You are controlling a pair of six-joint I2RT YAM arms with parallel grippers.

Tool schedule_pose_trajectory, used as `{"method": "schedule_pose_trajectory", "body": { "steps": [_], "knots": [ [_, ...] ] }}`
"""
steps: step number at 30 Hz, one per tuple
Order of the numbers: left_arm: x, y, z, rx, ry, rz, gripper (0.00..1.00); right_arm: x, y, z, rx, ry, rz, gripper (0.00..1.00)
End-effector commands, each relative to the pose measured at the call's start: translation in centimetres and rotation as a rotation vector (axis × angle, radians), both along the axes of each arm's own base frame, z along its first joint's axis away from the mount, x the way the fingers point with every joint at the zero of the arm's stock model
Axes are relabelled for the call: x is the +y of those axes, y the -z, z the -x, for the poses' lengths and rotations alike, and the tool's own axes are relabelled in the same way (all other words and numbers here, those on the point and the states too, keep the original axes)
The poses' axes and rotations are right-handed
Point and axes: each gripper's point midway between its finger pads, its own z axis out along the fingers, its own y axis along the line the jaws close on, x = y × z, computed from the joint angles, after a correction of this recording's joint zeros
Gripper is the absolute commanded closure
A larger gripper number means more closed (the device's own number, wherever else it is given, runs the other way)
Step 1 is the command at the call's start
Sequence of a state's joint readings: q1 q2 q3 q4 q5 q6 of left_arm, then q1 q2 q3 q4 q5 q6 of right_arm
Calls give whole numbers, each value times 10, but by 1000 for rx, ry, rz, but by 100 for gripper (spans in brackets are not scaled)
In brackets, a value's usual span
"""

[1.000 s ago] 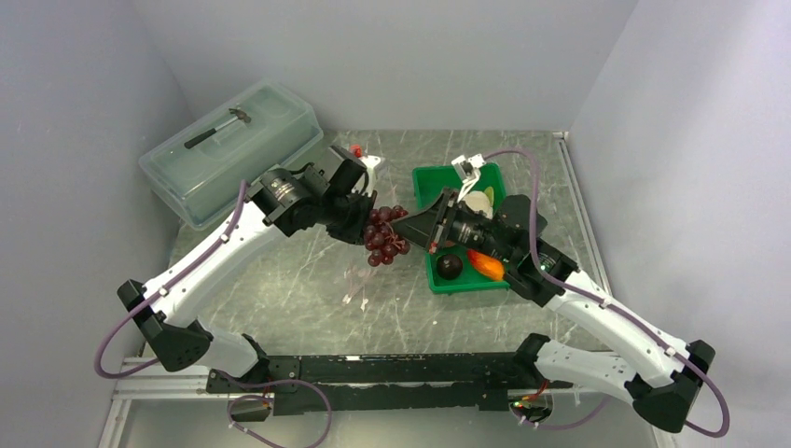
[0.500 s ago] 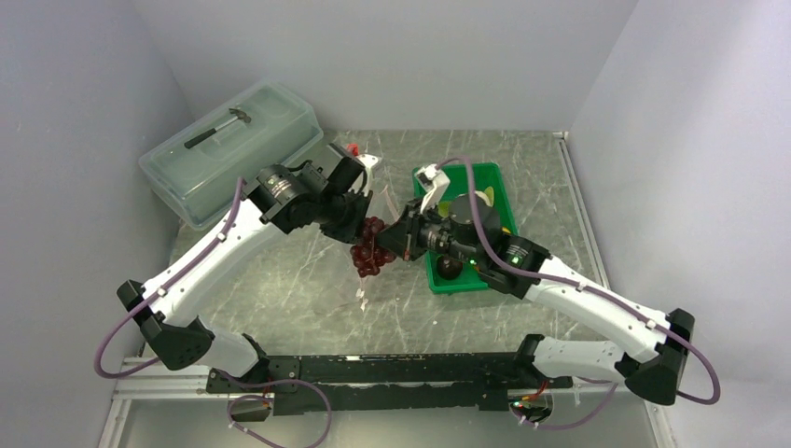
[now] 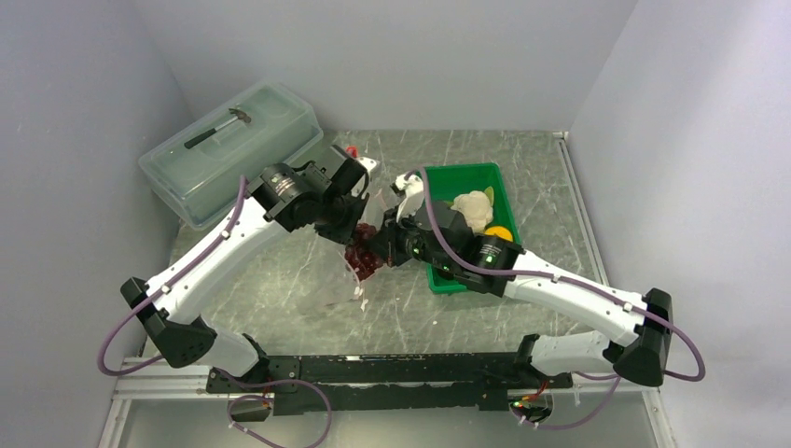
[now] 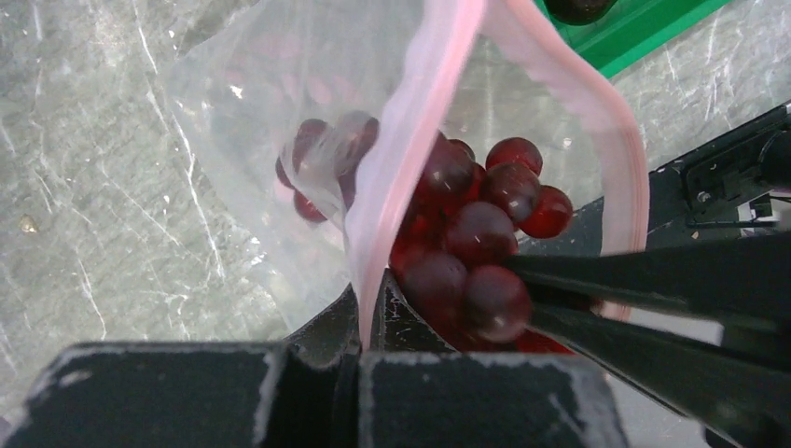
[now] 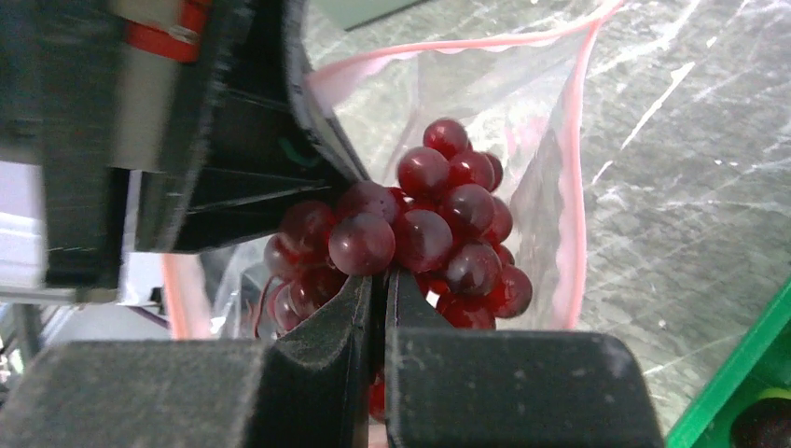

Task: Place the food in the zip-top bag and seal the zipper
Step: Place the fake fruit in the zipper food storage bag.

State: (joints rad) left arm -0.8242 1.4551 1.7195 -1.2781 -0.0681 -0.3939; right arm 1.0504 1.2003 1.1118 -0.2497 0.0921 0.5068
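Both arms reach inward, meeting mid-table.
Left gripper (image 4: 367,299) and right gripper (image 5: 378,280) are pinched tight, tips close together.

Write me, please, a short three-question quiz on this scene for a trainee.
1. True or false: the left gripper is shut on the pink zipper at the mouth of the zip-top bag.
2. What does the right gripper hold? A) the pepper B) the grape bunch C) the plum
3. In the top view, which two foods lie uncovered in the green tray?

Key
1. True.
2. B; the bunch sits in the bag's open mouth.
3. The cauliflower and the orange.
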Motion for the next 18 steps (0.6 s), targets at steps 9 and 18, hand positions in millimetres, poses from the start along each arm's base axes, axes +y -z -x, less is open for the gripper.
{"method": "schedule_pose_trajectory", "body": {
  "steps": [9,18],
  "knots": [
    [-20,-38,3,-44,44,140,100,5,8,-7,-39,44,18,100],
    [-20,-30,2,-28,40,126,100,6,-13,-28,-114,124,13,100]
  ]
}}
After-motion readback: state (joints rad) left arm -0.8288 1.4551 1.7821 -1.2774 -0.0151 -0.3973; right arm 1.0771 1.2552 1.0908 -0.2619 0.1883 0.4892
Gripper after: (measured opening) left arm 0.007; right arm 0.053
